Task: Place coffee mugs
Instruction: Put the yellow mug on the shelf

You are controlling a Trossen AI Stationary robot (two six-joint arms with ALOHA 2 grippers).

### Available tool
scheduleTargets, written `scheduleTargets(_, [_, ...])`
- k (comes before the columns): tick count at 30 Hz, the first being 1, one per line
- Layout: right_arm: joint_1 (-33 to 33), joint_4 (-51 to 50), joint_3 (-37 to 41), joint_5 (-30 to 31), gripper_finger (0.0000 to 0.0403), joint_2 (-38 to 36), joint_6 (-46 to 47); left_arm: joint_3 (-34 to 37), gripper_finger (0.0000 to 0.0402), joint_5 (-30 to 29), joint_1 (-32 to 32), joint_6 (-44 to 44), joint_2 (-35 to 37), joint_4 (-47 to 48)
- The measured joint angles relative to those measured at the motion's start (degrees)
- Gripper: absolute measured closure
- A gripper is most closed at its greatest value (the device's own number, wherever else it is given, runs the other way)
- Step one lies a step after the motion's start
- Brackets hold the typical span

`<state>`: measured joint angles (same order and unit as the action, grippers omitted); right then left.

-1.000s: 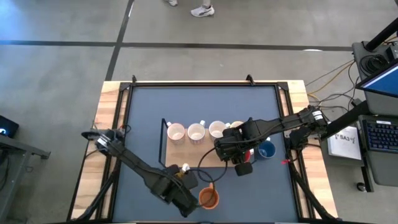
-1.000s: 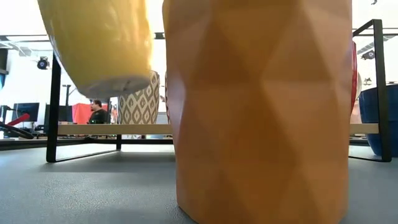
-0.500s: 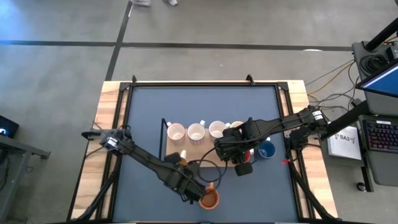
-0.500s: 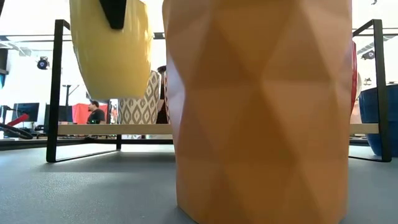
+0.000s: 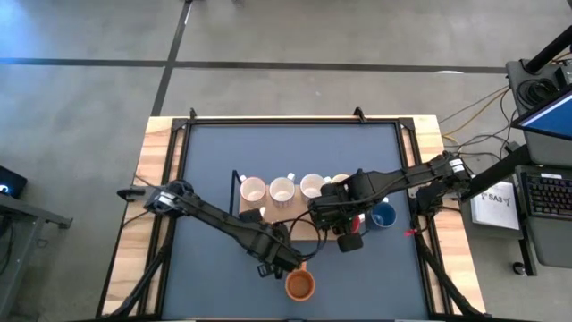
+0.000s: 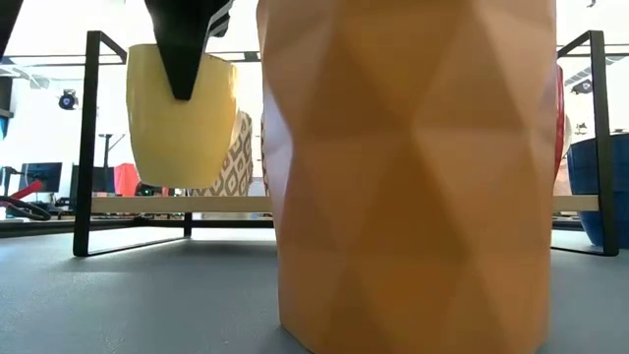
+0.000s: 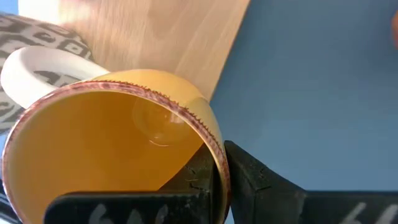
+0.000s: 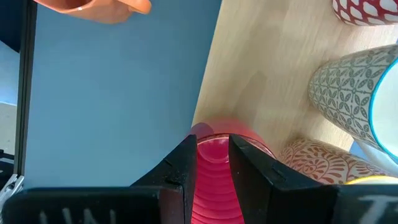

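My left gripper [image 5: 279, 253] is shut on a yellow mug [image 6: 182, 116] with a white handle [image 7: 37, 62], in the air near the wooden board's near edge [image 7: 180, 37]. My right gripper [image 5: 340, 222] is shut on the red mug [image 8: 214, 180] at the board's right part. A faceted orange mug [image 5: 299, 285] stands on its base on the dark table, close to the low camera [image 6: 413, 177]. Three white mugs [image 5: 282, 190] stand in a row on the board. A blue mug [image 5: 382, 216] stands on the table, right of the board. My left gripper pinches the yellow mug's wall at the rim [image 7: 219, 149], one finger inside [image 7: 196, 180] and one outside [image 7: 255, 177]. The fingers come from above, pointing down. The mug hangs upright below them, lifted clear of table and board [image 6: 182, 167]. My right gripper has the red mug between its two fingers [image 8: 183, 165], coming from above. Red shows in the narrow gap [image 8: 214, 155]; which part it pinches is hidden by the fingers. Whether the mug stands on the board does not show.
Patterned mugs crowd the board beside the red one: a grey-green one [image 8: 348, 93], a reddish-patterned one [image 8: 311, 163], a red-and-white one [image 8: 367, 9]. A black metal frame [image 6: 88, 147] stands around the board. Bare table [image 5: 214, 152] lies left and beyond it.
My left gripper has carried the yellow mug from the table's near edge toward the board, away from the low camera. The mug hung tilted a second ago and now hangs upright. The right arm has kept still.
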<state>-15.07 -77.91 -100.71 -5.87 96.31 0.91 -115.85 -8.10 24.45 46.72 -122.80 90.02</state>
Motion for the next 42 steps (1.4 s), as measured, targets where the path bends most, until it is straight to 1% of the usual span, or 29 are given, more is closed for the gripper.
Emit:
scheduleTargets(8, [0.0,0.14,0.0,-0.02,0.0326,0.0,-0.92,1.24,0.0393,-0.36,-0.37,-1.05,0.44,-0.7])
scheduleTargets(14, [0.0,0.25,0.0,0.0,0.032,0.0,-1.2,1.24,0.0381,-0.4,-0.48,-1.68,0.48,-1.13])
scheduleTargets(20, [0.1,0.64,0.0,-0.03,0.0314,0.04,-6.0,1.24,0.0378,-0.44,-0.52,-2.18,0.48,-1.44])
scheduleTargets(32, [0.11,0.93,0.0,-0.04,0.0328,0.13,-6.99,1.24,0.0378,-0.63,-0.94,-2.99,0.61,-2.66])
scheduleTargets(38, [0.11,1.93,0.0,-0.04,0.0321,0.13,-7.0,1.79,0.0377,-2.32,-1.44,-4.22,3.03,-3.26])
scheduleTargets(42, [0.11,3.81,0.0,-0.05,0.0317,0.13,-6.98,5.21,0.0377,-2.38,-1.88,-2.57,5.64,-4.13])
